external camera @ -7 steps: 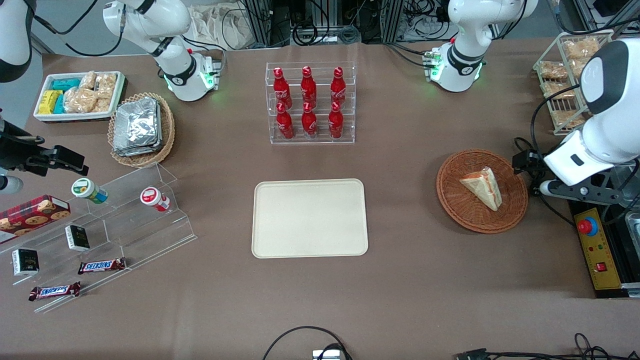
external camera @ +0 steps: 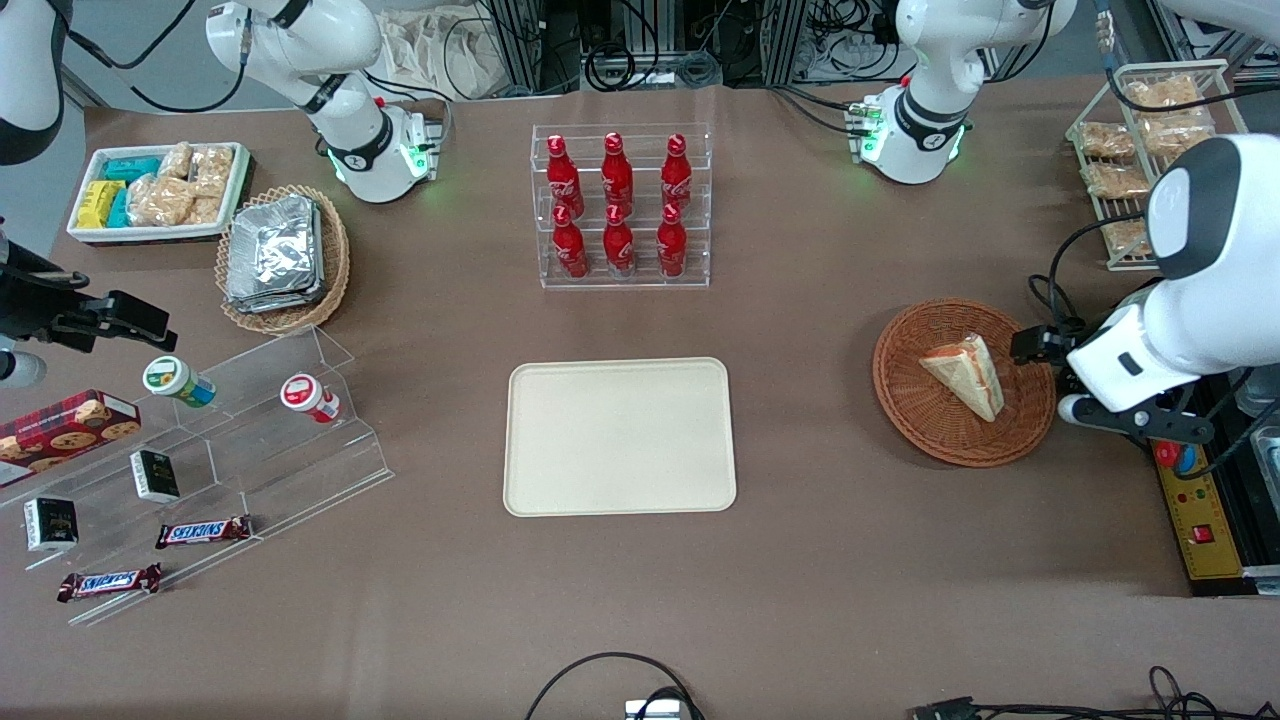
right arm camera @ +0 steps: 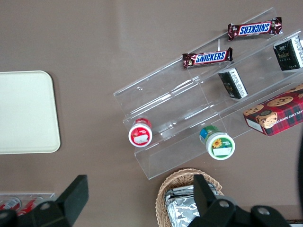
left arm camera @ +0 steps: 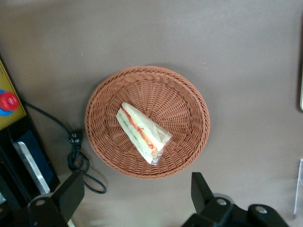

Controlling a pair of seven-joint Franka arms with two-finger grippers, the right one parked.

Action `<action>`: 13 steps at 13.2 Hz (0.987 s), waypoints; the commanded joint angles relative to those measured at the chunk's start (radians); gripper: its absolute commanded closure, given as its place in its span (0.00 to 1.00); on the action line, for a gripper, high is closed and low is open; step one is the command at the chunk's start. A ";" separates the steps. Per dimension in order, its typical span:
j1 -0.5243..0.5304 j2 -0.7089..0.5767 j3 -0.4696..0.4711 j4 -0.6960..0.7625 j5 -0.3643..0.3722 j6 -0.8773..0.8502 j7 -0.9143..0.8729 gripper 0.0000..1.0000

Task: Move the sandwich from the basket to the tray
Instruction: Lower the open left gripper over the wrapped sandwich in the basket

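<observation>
Wicker basket (external camera: 963, 382) beside open-fingered gripper (left arm camera: 135, 198)

Brown table (external camera: 800, 560), cables (external camera: 640, 50) at edge.

Six red bottles (external camera: 618, 205) stand in a clear rack. A tan basket (external camera: 285, 258) holds foil packets. A white bin (external camera: 158, 192) holds snack packs. Snickers bars (external camera: 203, 531), a cookie box (external camera: 65, 425) and two cups (external camera: 309, 396) sit by clear steps (external camera: 250, 440).
</observation>
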 commanded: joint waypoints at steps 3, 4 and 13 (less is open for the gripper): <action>0.006 -0.083 0.010 -0.308 0.008 0.280 -0.470 0.00; 0.009 -0.103 0.010 -0.379 0.008 0.346 -0.490 0.00; 0.047 -0.162 0.016 -0.678 0.016 0.572 -0.800 0.00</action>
